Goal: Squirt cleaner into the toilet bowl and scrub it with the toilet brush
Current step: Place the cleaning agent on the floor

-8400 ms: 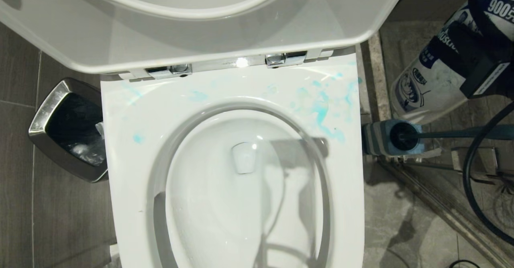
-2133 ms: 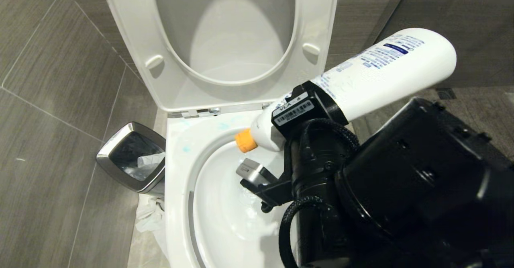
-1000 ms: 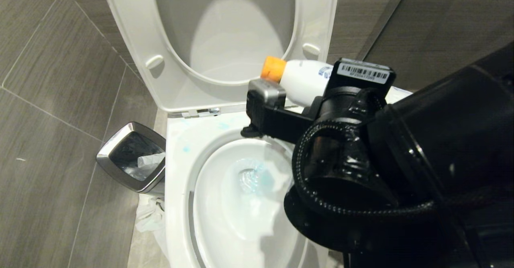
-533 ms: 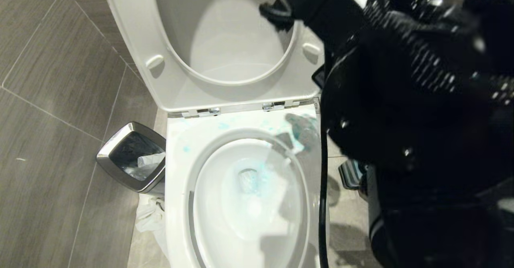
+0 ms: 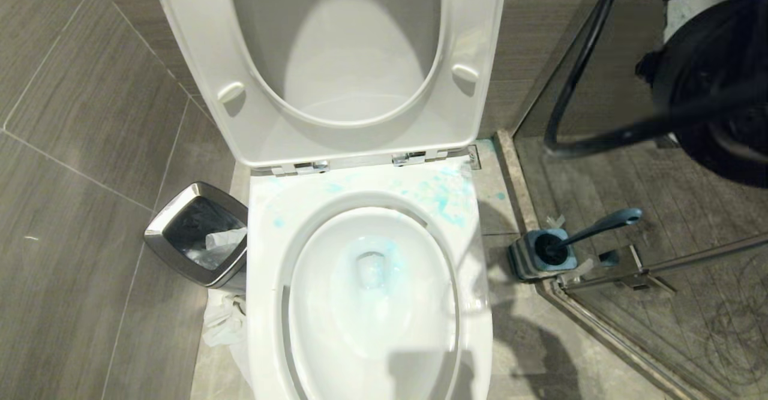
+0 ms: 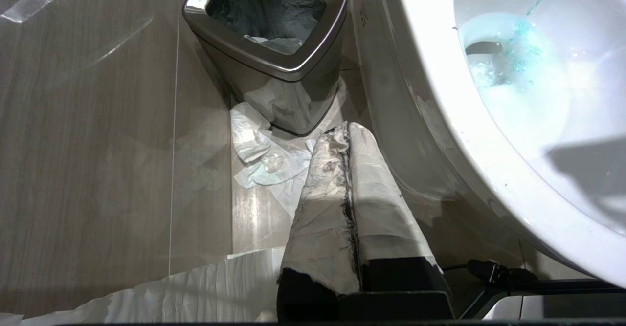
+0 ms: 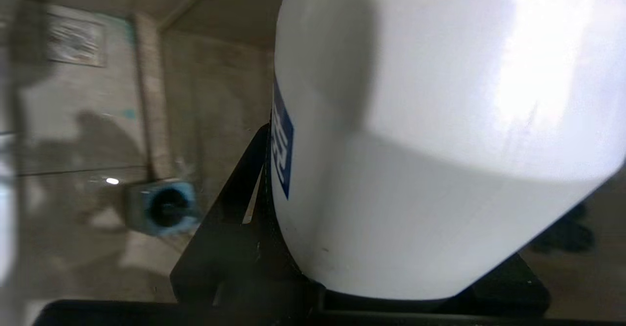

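Head view: the toilet bowl is seen from above, its white seat and lid raised against the wall. Teal-blue liquid is pooled around the outlet at the bottom of the bowl, and teal splashes are spread over the rim near the hinges on the robot's right. A steel square-rimmed waste bin with a dark liner is stood on the grey floor tiles just beside the toilet on the robot's left, crumpled tissue lying at its foot. On the right, the toilet brush is lodged in its square blue-grey holder, the handle tilted away from the toilet, beside the metal frame of a glass shower screen. The right arm is shown only in part at the upper right corner, with a black cable looped below it.

Right wrist view: the cleaner (a white plastic bottle with a blue label patch) is gripped between the black fingers of the right gripper, the jaws closed against its body; its cap is not seen. The brush holder is visible on the floor beyond, blurred.

Left wrist view: the left gripper is held low beside the outer wall of the bowl, near the waste bin, its two paper-wrapped fingers pressed together with nothing between them. Tissue is scattered on the floor beneath.
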Robot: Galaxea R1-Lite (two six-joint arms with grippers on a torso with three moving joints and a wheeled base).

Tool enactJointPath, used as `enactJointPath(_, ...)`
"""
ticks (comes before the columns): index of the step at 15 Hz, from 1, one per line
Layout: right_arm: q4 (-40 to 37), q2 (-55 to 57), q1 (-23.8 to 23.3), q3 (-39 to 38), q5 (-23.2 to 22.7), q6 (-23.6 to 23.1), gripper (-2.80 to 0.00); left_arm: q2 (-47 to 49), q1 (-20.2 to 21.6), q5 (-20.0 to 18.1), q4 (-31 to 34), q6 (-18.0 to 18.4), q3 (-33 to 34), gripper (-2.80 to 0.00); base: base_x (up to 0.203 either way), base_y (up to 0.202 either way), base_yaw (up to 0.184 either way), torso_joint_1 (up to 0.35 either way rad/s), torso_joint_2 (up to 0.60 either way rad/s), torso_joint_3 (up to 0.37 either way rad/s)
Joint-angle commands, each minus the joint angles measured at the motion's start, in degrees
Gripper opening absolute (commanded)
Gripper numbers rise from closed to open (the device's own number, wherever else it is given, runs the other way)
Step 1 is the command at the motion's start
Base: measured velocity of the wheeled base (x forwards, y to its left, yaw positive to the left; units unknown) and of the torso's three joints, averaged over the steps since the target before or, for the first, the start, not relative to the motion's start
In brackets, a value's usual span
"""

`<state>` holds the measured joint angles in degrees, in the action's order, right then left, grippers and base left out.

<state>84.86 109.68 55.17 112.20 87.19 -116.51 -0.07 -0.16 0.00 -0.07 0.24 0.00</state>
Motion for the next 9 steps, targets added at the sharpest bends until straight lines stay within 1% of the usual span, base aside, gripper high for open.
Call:
enactJointPath(1,-1.8,0.4,-6.1,1.3,0.3,-1.5,-2.8,0.1,0.0,0.0,0.0,-0.1,0.0,-2.8,0.0,0.0,0.0,0.0,0.0,0.0)
enactJointPath(3,-5.7,0.8,-9.0,1.4,0.3,-1.7,-2.8,0.1,0.0,0.0,0.0,0.0,0.0,-2.8,0.0,0.0,0.0,0.0,0.0,0.0)
enactJointPath(4,-8.2,0.9,-11.3,1.4,0.2,-1.7,-2.8,0.1,0.0,0.0,0.0,0.0,0.0,-2.8,0.0,0.0,0.0,0.0,0.0,0.0)
enactJointPath(5,-13.1,1.0,-13.3,1.3,0.1,-1.7,-2.8,0.1,0.0,0.0,0.0,0.0,0.0,-2.8,0.0,0.0,0.0,0.0,0.0,0.0)
enactJointPath(6,-19.6,0.7,-14.9,1.6,-0.3,-1.7,-2.8,0.1,0.0,0.0,0.0,0.0,0.0,-2.8,0.0,0.0,0.0,0.0,0.0,0.0)
enactJointPath(7,-28.8,0.0,-16.7,1.9,-1.6,-1.6,-2.8,0.1,0.0,0.0,0.0,0.0,0.0,-2.8,0.0,0.0,0.0,0.0,0.0,0.0)
enactJointPath(8,-37.9,-1.1,-18.7,2.2,-4.1,-1.4,-2.8,0.1,0.0,0.0,0.0,0.0,0.0,-2.8,0.0,0.0,0.0,0.0,0.0,0.0)
enactJointPath(9,-44.9,-2.1,-21.3,2.5,-8.3,-1.2,-2.8,0.1,0.0,0.0,0.0,0.0,0.0,-2.8,0.0,0.0,0.0,0.0,0.0,0.0)
